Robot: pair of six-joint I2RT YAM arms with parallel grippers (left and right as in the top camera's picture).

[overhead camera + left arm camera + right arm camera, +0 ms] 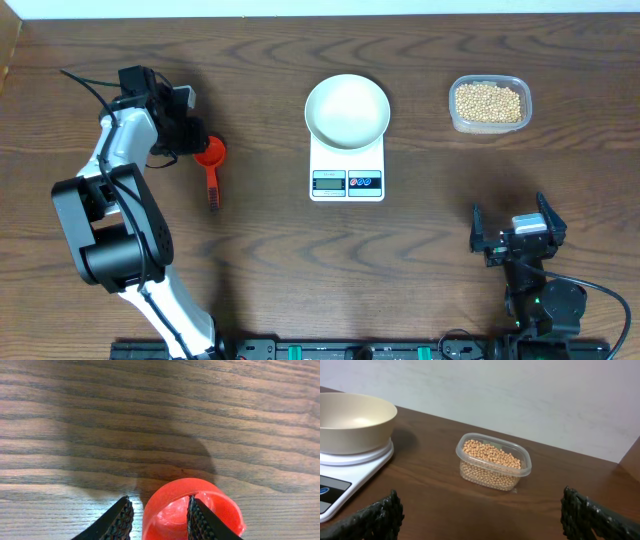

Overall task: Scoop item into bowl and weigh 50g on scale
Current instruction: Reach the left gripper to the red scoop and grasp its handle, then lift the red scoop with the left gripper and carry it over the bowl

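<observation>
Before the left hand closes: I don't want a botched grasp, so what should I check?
1. Pose: left hand straddles the scoop rim: ok.
2. Grip: not ok, jaws open.
3. Receiver: empty bowl sits on scale: ok.
4. Zeroing: cannot tell, digits unreadable.
5. Supply: beans in uncovered tub: ok.
6. Clearance: right hand open, away from scale: ok.

We see a matt, grained wooden table [250,60], a glossy red plastic scoop [165,510], a clear plastic tub [492,478], a smooth white bowl [347,108] and rough, ribbed black finger pads [123,518].
</observation>
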